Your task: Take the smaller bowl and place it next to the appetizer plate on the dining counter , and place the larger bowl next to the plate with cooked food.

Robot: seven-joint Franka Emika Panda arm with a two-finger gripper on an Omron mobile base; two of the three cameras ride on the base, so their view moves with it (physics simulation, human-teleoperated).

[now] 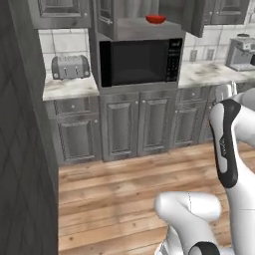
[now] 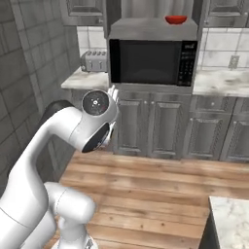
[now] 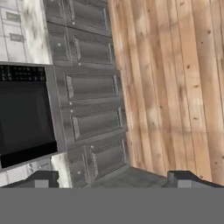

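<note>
The smaller bowl is a glossy, plain red round bowl, shallow in outline. It sits on top of the microwave, near the right end of that top and well back from its front edge, in the open recess under the upper cabinets. From the right base view the smaller bowl shows the same low red rim; what it holds, if anything, cannot be told from these angles.

A silver toaster stands on the marbled counter left of the microwave, and a coffee machine stands at the far right.

The hand is released, its two dark fingertips spread wide with nothing between them, well apart from the bowl, over the wooden floor before the lower cabinets.
</note>
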